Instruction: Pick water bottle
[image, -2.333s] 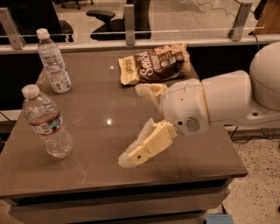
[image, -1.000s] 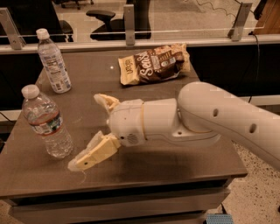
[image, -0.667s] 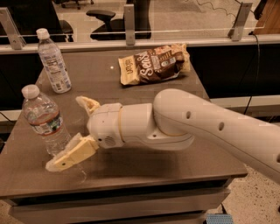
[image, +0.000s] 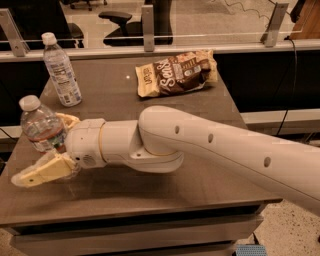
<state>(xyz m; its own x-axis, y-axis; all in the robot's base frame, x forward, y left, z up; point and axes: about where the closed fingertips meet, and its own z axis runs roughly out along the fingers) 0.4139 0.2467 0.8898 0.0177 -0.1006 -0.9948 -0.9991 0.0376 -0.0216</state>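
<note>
The water bottle (image: 42, 127) is stout, clear plastic with a white cap and a narrow red-green label band. It stands upright near the left edge of the brown table (image: 210, 185). My gripper (image: 47, 147) is at the bottle, on the end of the white arm that reaches in from the right. It is open, with one cream finger (image: 37, 172) in front of the bottle's lower part and the other (image: 69, 120) behind it. The bottle's base is hidden by the fingers. I cannot tell whether the fingers touch the bottle.
A slimmer, taller bottle (image: 61, 71) with a white-blue label stands at the back left. A brown snack bag (image: 176, 72) lies at the back middle. A glass partition with metal posts (image: 148, 22) runs along the table's far edge. The table's left and front edges are close to the gripper.
My arm has swept left across the table. The gripper has gone from the table's middle to the stout bottle and now straddles it. The stout bottle has shifted slightly left; neither the slimmer bottle nor the bag has moved.
</note>
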